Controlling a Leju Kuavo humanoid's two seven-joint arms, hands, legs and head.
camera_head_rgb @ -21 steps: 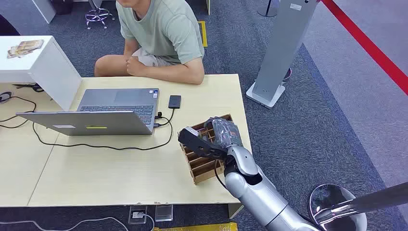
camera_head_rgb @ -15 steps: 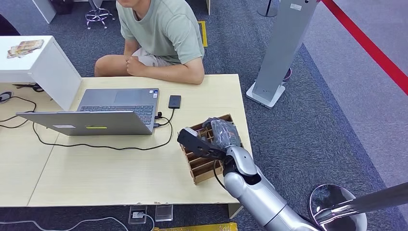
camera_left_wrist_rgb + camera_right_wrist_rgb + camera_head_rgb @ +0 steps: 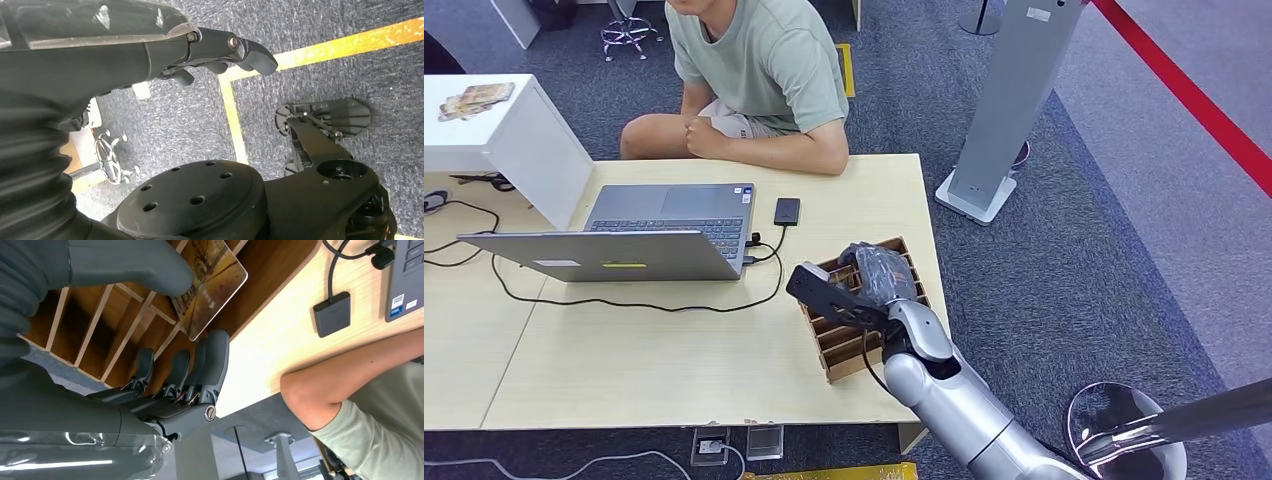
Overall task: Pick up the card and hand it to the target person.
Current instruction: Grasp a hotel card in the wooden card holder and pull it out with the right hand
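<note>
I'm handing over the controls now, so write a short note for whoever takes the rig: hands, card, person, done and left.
Right hand: over the wooden slotted rack at the table's right end, thumb and fingers on either side of the card; a firm pinch cannot be confirmed.
Left hand: hanging over the floor, fingers curled, holding nothing.
Person: seated at the table's far side, arms resting on the edge.
Done: reach to the card.
Left: secure the card, lift it out, hand it over.

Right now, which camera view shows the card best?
The right wrist view: the card appears close, its printed picture visible, between the right hand's open thumb and fingers, still in the wooden rack. The head view hides it behind the hand. The left wrist view faces the floor.
</note>
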